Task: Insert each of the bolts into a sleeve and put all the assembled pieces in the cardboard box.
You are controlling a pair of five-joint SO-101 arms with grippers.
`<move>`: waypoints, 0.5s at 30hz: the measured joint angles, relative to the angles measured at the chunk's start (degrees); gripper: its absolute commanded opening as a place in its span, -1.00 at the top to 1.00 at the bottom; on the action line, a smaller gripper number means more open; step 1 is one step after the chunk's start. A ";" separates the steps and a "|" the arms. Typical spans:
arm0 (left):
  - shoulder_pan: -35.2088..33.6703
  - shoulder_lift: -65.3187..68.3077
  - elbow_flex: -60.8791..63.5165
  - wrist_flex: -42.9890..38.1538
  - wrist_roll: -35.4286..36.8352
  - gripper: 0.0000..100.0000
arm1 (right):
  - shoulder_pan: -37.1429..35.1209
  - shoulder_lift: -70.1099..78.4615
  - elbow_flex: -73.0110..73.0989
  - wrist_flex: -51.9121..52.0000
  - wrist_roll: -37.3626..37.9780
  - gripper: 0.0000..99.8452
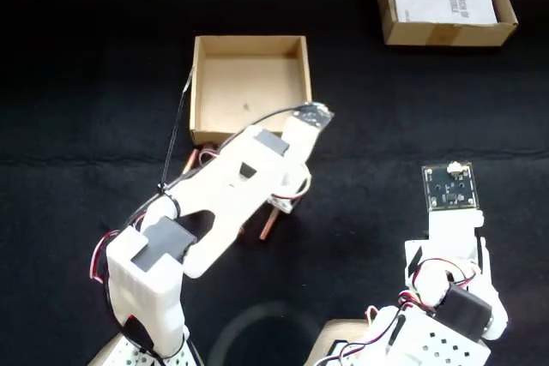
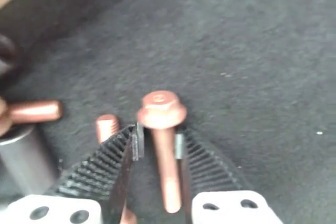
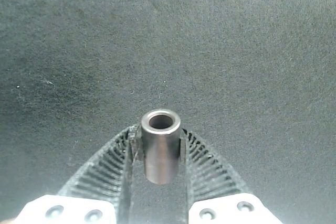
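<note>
Left claw [image 2: 157,141] is narrowed onto a copper flange bolt [image 2: 161,115], pinching its shank just under the head, over the black cloth [image 2: 252,51]. Loose bolts [image 2: 34,112] and a grey sleeve [image 2: 23,156] lie close by. This arm sits just near of the open cardboard box [image 1: 199,83], with another bolt [image 1: 268,225] lying beneath it. Right claw [image 3: 159,141], at the near right and well apart from the box, clamps a steel sleeve [image 3: 160,156]. A second cardboard box [image 1: 446,33] sits far right.
</note>
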 measured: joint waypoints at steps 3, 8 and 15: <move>0.09 0.09 0.00 -0.62 0.00 0.98 | 0.00 0.00 0.18 -1.76 0.00 0.98; 0.09 0.26 -0.09 -1.76 0.00 0.98 | 0.00 0.00 0.18 -5.45 0.00 0.98; -0.70 -8.18 -0.18 -1.85 0.00 0.98 | 0.00 0.00 0.00 -9.93 -1.76 0.98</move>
